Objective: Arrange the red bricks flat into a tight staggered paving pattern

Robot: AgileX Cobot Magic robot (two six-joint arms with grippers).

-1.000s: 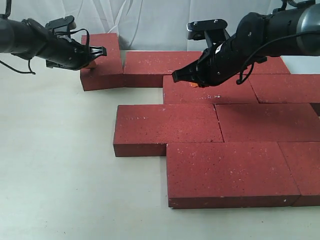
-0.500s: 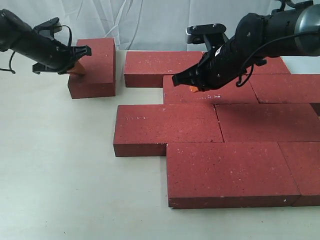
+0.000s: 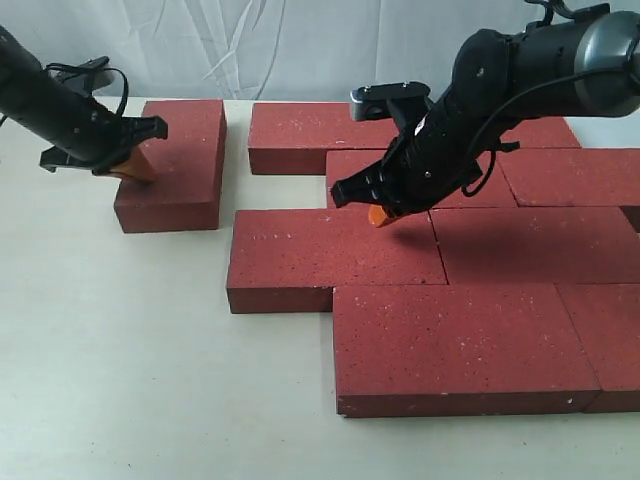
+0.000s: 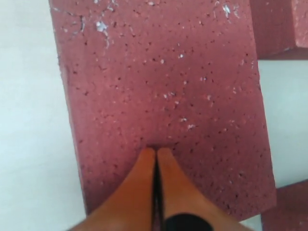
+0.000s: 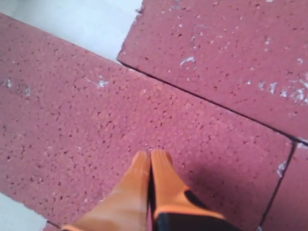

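Note:
A loose red brick (image 3: 172, 165) (image 4: 163, 91) lies flat at the left, apart from the others. My left gripper (image 3: 135, 168) (image 4: 156, 152) is shut, its orange fingertips pressed on this brick's top near its left edge. Several red bricks form staggered rows on the right: a back-row brick (image 3: 315, 132), a left brick in the third row (image 3: 335, 255) (image 5: 96, 130), and a front brick (image 3: 460, 345). My right gripper (image 3: 379, 215) (image 5: 151, 155) is shut and empty, its tips on or just above the third-row brick near its back edge.
A white cloth backdrop (image 3: 300, 45) hangs behind the table. The pale tabletop (image 3: 120, 360) shows bare at the left and front. A gap of table (image 3: 235, 150) separates the loose brick from the back-row brick. The paved rows run off the right edge.
The left gripper has dragged the loose brick leftward and toward the front, away from the back-row brick, and straightened it. The right gripper has come forward and down from the second row to the third-row brick.

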